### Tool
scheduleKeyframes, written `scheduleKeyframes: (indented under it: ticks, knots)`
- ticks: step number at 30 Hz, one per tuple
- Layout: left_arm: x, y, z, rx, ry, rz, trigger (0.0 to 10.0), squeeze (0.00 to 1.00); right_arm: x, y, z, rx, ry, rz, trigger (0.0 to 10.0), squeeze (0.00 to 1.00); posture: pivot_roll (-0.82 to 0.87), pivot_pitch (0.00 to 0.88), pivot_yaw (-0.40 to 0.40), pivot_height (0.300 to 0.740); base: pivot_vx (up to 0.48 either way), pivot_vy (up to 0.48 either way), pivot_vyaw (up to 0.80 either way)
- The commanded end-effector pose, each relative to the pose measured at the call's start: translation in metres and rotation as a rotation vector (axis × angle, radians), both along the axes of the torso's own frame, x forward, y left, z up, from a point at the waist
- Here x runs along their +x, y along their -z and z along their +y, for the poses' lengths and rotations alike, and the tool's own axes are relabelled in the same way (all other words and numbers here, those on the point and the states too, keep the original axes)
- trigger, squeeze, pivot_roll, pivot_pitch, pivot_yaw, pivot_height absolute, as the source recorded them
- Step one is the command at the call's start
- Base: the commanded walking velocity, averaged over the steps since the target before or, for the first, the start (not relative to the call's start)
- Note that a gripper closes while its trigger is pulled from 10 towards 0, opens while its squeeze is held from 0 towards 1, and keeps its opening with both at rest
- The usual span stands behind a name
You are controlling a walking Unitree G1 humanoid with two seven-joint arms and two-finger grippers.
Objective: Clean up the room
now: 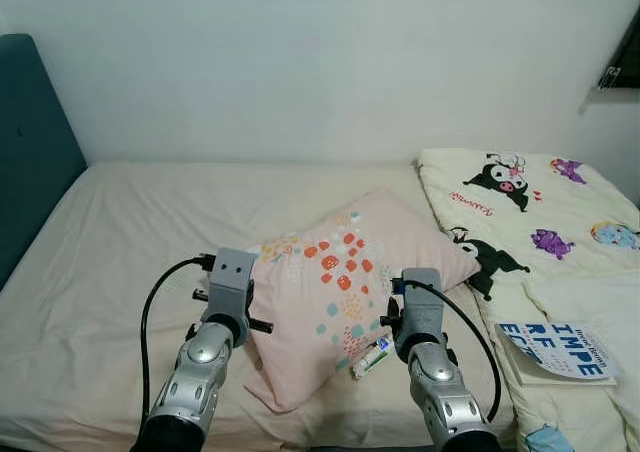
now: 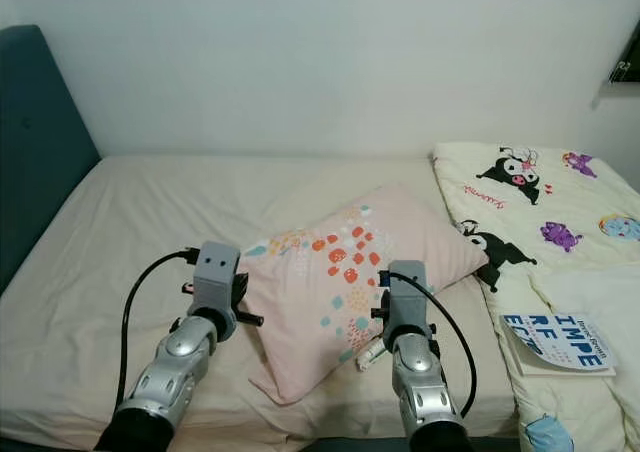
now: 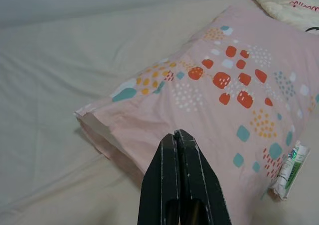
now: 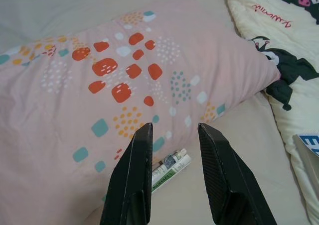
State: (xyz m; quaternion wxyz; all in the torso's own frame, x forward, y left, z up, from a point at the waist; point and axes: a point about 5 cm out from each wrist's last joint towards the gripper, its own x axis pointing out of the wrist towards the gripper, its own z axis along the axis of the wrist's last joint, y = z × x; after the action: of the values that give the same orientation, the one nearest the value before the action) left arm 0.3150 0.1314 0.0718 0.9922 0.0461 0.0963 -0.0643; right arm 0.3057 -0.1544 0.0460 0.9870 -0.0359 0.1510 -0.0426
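A pink pillow (image 1: 345, 292) with orange, teal and white spots lies tilted on the bed (image 1: 120, 242), in the lower middle of the head views, its upper right corner reaching toward the quilt. A small green-and-white tube (image 1: 371, 356) lies on the sheet against the pillow's lower right edge.

The left tool (image 3: 178, 150) hovers at the pillow's left edge, over its open end; its two black fingers are clenched together with nothing between them. The right tool (image 4: 174, 135) hangs over the pillow's lower right part, just above the tube; its fingers (image 4: 137, 165) are spread apart and released, and the tube shows in the gap between them. Both silver arms rise from the bottom of the head views, one on each side of the pillow.

To the right, a cream quilt (image 1: 545, 207) printed with black and purple cartoon figures covers that side of the bed. A book (image 1: 555, 350) with large blue letters on its cover lies on the quilt near the lower right of the frame. A dark teal headboard (image 1: 30, 142) stands at the left edge, and a pale wall (image 1: 320, 62) runs behind the bed.
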Motion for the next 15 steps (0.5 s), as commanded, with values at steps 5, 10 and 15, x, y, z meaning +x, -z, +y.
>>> scheduleKeyframes:
  ticks: [5, 10, 15]
  knots:
    - [-0.0042, 0.0027, 0.0016, 0.002, -0.002, 0.008, 10.0, 0.0, -0.0014, 0.0018, -0.0013, 0.007, 0.007, 0.012, 10.0, 0.0, 0.0, 0.0, -0.037, 0.653, 0.0, 0.0, 0.0]
    - [-0.0048, 0.0035, -0.0002, -0.001, 0.005, 0.011, 10.0, 0.0, -0.0029, 0.0021, -0.0023, 0.003, 0.01, 0.014, 10.0, 0.0, 0.0, 0.0, -0.035, 0.653, 0.0, 0.0, 0.0]
    - [-0.0041, 0.0032, -0.0014, -0.002, 0.012, 0.011, 10.0, 0.0, -0.0039, 0.0025, -0.0027, 0.001, 0.013, 0.015, 10.0, 0.0, -0.01, 0.0, -0.031, 0.653, 0.0, 0.0, 0.0]
